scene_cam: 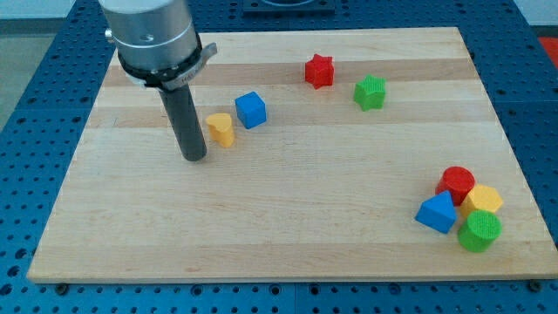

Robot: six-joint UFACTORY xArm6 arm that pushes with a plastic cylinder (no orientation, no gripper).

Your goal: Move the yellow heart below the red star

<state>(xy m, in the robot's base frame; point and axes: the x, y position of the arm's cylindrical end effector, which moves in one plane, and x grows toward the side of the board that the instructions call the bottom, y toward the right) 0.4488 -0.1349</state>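
The yellow heart (221, 128) lies on the wooden board (288, 235) in the upper left part of the view. The red star (320, 71) lies near the view's top, to the right of the heart and above it. My tip (194, 158) rests on the board just left of the yellow heart and slightly below it, with a small gap between them. The rod rises from the tip to the arm's grey body at the view's top left.
A blue cube (250, 110) sits close to the heart's upper right. A green star (370, 92) lies right of the red star. At the lower right a red cylinder (456, 183), yellow hexagon (482, 201), blue triangle (437, 213) and green cylinder (479, 231) cluster together.
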